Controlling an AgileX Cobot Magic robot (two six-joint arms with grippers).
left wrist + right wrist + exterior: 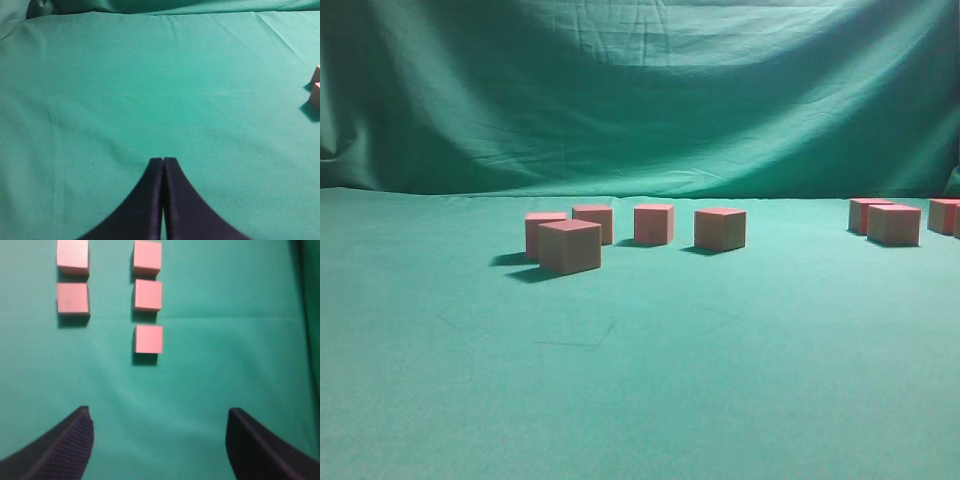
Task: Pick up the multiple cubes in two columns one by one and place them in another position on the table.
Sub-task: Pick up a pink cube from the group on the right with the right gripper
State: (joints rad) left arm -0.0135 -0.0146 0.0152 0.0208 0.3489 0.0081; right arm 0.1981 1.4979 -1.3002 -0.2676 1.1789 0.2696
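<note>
Two cubes (315, 85) sit cropped at the left wrist view's right edge.

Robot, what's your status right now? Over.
Left pincer shut, empty, over bare table. Right pincer open, empty, above five cubes in two columns. Nothing in the way. Over.

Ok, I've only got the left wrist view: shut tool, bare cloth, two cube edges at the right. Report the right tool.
Observer: The right tool is open and holds nothing.
Operator: Say what's ahead of it.
Observer: Five cubes in two columns, two left and three right. The nearest cube is in the right column.
Operator: Give me the exterior layout.
Observer: Five cubes centre-left, and at least three more at the right edge.
</note>
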